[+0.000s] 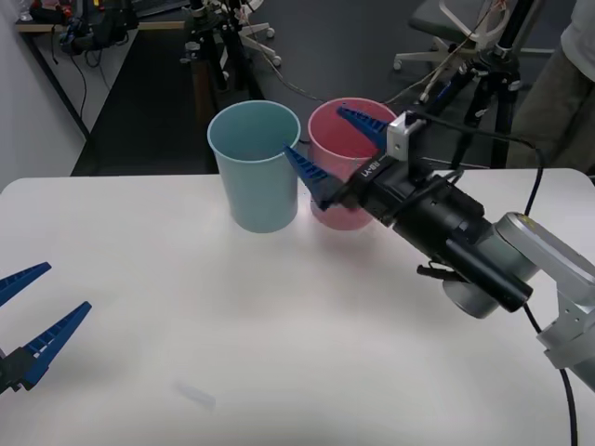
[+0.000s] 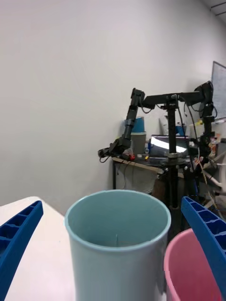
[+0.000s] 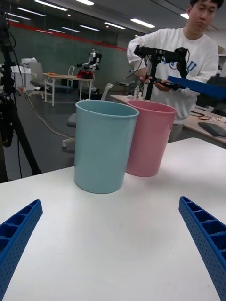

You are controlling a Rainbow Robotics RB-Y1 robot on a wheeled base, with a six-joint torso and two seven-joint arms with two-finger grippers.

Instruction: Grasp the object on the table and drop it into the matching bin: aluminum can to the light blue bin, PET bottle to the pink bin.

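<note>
White table (image 1: 186,307): right hand (image 1: 330,149) spread at light blue bin (image 1: 254,167).

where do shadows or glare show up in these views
Front view: the light blue bin and pink bin cast soft shadows on the table, with a faint pale glare streak near its front edge. Left wrist view: ceiling strip lights glow brightly; bins evenly lit.

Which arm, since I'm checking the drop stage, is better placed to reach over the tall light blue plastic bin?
Right. The right gripper hangs open at the rims of the light blue bin and pink plastic bin; the left gripper sits open by the white table's near-left edge.
</note>
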